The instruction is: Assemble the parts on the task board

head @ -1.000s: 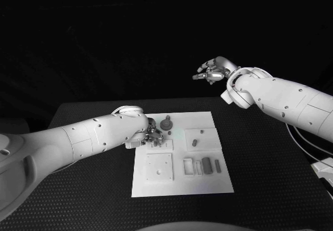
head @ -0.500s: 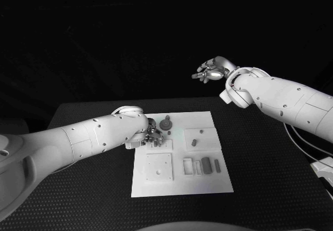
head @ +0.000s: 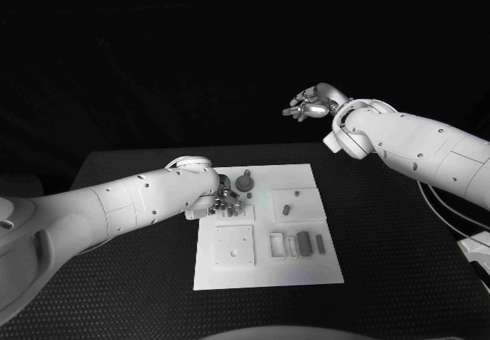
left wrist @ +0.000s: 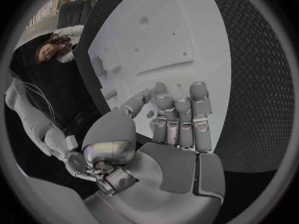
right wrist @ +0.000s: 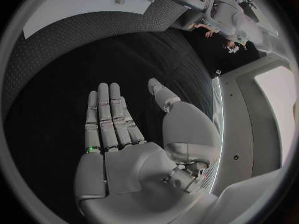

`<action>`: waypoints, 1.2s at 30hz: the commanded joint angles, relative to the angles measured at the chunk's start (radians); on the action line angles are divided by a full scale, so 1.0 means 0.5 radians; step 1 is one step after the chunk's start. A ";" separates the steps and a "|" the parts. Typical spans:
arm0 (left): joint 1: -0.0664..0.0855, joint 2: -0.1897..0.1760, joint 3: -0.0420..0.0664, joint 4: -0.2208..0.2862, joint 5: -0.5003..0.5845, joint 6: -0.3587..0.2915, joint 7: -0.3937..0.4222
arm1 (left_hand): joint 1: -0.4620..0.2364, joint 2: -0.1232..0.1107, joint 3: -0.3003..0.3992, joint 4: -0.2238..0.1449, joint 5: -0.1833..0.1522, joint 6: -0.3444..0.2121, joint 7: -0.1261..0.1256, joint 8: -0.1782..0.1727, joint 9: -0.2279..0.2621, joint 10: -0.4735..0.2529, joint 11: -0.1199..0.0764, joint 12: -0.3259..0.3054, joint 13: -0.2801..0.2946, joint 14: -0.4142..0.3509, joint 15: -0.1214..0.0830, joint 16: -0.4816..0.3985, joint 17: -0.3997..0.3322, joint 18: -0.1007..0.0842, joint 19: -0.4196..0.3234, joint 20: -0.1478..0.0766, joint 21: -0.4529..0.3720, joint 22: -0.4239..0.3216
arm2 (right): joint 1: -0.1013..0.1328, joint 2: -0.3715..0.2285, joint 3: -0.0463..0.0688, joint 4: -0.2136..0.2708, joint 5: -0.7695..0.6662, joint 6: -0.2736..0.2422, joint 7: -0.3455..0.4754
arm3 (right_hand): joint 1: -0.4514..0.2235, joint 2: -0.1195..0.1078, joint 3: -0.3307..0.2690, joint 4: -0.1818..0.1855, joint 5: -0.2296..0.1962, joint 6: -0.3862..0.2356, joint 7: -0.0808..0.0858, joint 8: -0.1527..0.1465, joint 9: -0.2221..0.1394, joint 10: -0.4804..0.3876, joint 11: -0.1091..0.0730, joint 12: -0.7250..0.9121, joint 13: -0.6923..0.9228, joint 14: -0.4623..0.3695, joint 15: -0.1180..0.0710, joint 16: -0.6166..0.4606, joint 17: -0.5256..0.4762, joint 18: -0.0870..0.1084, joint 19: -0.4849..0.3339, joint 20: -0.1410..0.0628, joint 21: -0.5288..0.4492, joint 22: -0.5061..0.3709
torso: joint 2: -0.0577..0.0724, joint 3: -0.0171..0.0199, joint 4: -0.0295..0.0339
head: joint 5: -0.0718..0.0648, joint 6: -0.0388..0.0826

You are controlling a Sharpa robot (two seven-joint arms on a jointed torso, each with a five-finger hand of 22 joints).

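Head view: the white task board (head: 268, 227) lies in the middle of the black table (head: 398, 241), and the left hand (head: 221, 200) is low over the board's far left part, its fingers (head: 233, 207) curled down toward the plate. A dark round part with a stem (head: 245, 183) stands just to the right of that hand, at the board's far edge. Whether the fingertips pinch a small piece there is hard to make out from above, so I cannot tell if this hand grasps anything. In the left wrist view the same hand (left wrist: 168, 134) shows its fingers bent and side by side over the board (left wrist: 156, 40), with the thumb (left wrist: 134, 104) reaching toward them and a tiny part (left wrist: 149, 114) beside the thumb's tip. Farther right on the board a small oblong part (head: 288, 209) lies in a shallow recess, and along the near half sit a square plate (head: 234, 246), a pale open frame (head: 277, 245) and two dark bars (head: 304, 243). The right hand (head: 314, 103) is raised well beyond the table's far edge, released and holding nothing; the right wrist view shows its fingers (right wrist: 109, 117) extended and the thumb (right wrist: 161, 95) spread apart from them.
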 commanded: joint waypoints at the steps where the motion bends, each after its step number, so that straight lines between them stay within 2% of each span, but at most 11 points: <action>1: 0.000 0.006 0.000 0.015 0.014 0.022 0.021 | 0.133 0.126 0.139 -0.131 0.010 -0.011 0.001 0.003 0.003 -0.001 -0.018 0.002 -0.003 0.002 -0.013 0.013 -0.002 0.041 0.015 -0.022 -0.002 0.043 | 0.000 0.006 0.000 -0.001 0.011 0.030 0.030 | 0.013 0.002 -0.016 0.001 0.003 -0.015 0.083 0.010 -0.003 0.012 0.002 -0.015 -0.005 0.002 0.018 -0.012 0.004 -0.030 -0.014 0.004 -0.015 0.003 | 0.000 0.0000 0.001 | 0.001 0.001; 13: 0.000 0.007 -0.001 -0.007 0.014 0.030 0.025 | 0.132 0.126 0.138 -0.131 0.011 -0.011 0.001 0.001 0.005 -0.001 -0.018 0.003 -0.004 0.003 -0.014 0.013 -0.003 0.041 0.016 -0.023 -0.002 0.043 | -0.001 0.007 0.000 -0.004 0.014 0.032 0.033 | 0.017 0.002 -0.020 0.002 0.004 -0.020 0.085 0.009 -0.006 0.016 0.004 -0.027 -0.021 0.005 0.021 -0.037 0.011 -0.030 -0.020 0.007 -0.023 0.007 | 0.000 0.0002 0.001 | 0.002 -0.006; 22: -0.016 0.013 -0.019 -0.016 0.017 0.031 0.029 | 0.132 0.127 0.138 -0.132 0.012 -0.011 0.001 0.000 0.007 -0.001 -0.018 0.003 -0.004 0.003 -0.014 0.014 -0.003 0.041 0.016 -0.023 -0.002 0.043 | -0.001 0.007 0.000 -0.004 0.014 0.028 0.034 | 0.020 0.001 -0.024 0.002 0.003 -0.022 0.087 0.011 -0.009 0.015 0.006 -0.037 -0.032 0.003 0.024 -0.056 0.016 -0.032 -0.028 0.009 -0.031 0.009 | 0.001 -0.0023 0.002 | 0.000 -0.007; 36: -0.025 0.002 -0.022 -0.021 0.018 0.025 0.034 | 0.131 0.126 0.138 -0.131 0.014 -0.012 0.001 -0.003 0.010 -0.002 -0.018 0.003 -0.004 0.002 -0.014 0.013 -0.003 0.041 0.016 -0.022 -0.003 0.043 | -0.003 0.005 0.000 0.001 0.020 0.029 0.037 | 0.026 0.001 -0.030 0.004 0.004 -0.027 0.090 0.013 -0.015 0.006 0.012 -0.058 -0.057 -0.008 0.035 -0.100 0.027 -0.036 -0.050 0.014 -0.051 0.016 | 0.000 0.0002 0.001 | 0.002 -0.008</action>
